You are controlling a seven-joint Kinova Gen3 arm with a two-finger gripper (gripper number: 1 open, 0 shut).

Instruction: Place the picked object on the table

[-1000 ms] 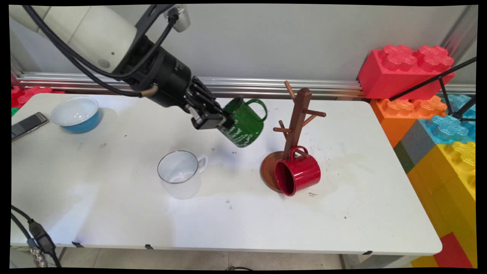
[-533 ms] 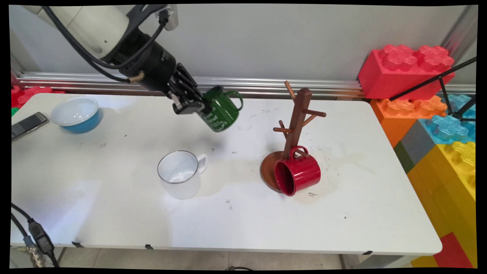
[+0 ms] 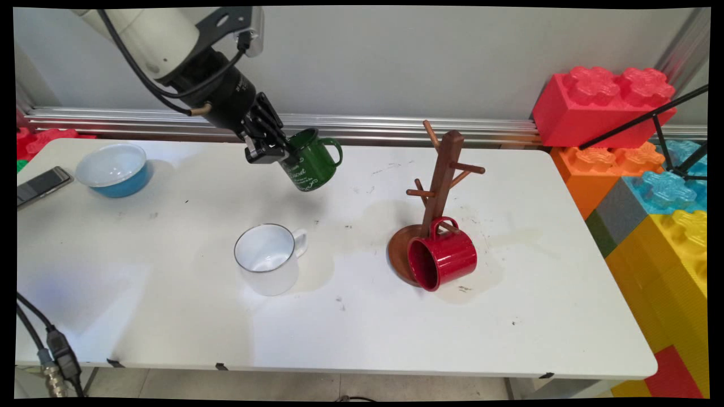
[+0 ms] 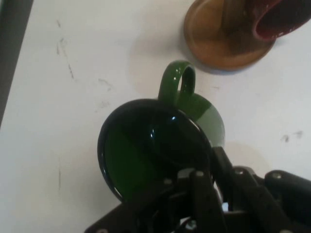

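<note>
Aloft above the tabletop (image 3: 169, 316), well apart from it: green mug (image 3: 308, 160), tilted, mouth toward the arm, handle pointing away to the wooden mug tree (image 3: 438, 186). Jaws of the gripper (image 3: 270, 151) pinching the mug's rim, apparently one finger inside and one outside, though the hand view hides the contact. Risks: slip or swivel in so narrow a rim hold; drop onto the white mug (image 3: 267, 257) nearby. Arm reaching in from upper left, wrist angled downward and rightward.
</note>
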